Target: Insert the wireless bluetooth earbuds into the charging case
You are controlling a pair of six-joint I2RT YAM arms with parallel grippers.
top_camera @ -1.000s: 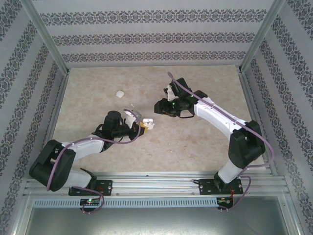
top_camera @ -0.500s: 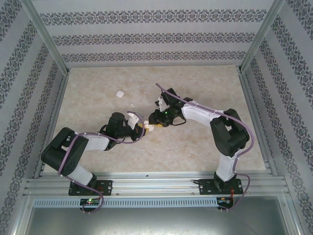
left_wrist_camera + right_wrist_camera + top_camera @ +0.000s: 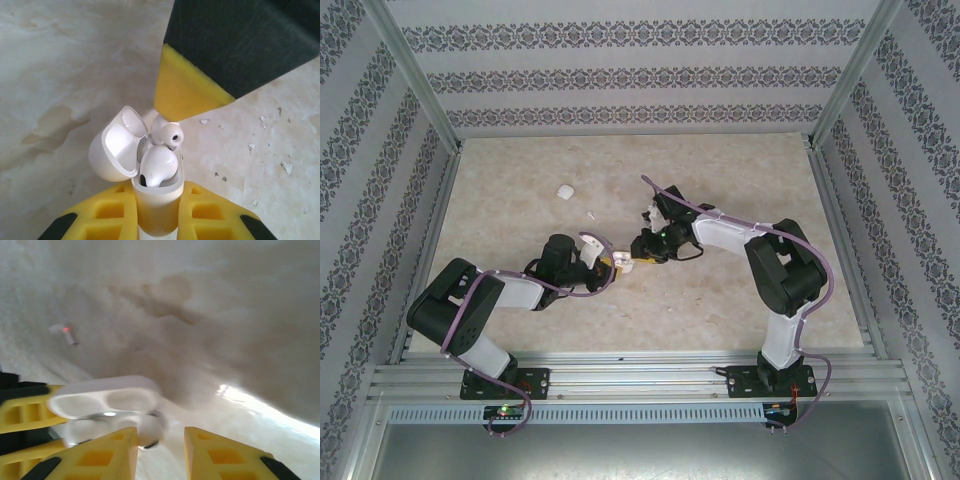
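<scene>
Case (image 3: 156, 212), lid open, sits clamped in our left gripper (image 3: 157, 202) with one earbud (image 3: 157, 167) seated; our right gripper (image 3: 160, 435) is right at a second earbud (image 3: 167, 134); we cannot tell its grip.

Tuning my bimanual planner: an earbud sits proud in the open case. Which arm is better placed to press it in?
Right. The left gripper is shut on the charging case, so it is occupied holding it. The right gripper hovers at the case's open mouth, one finger just above the raised earbud.
</scene>
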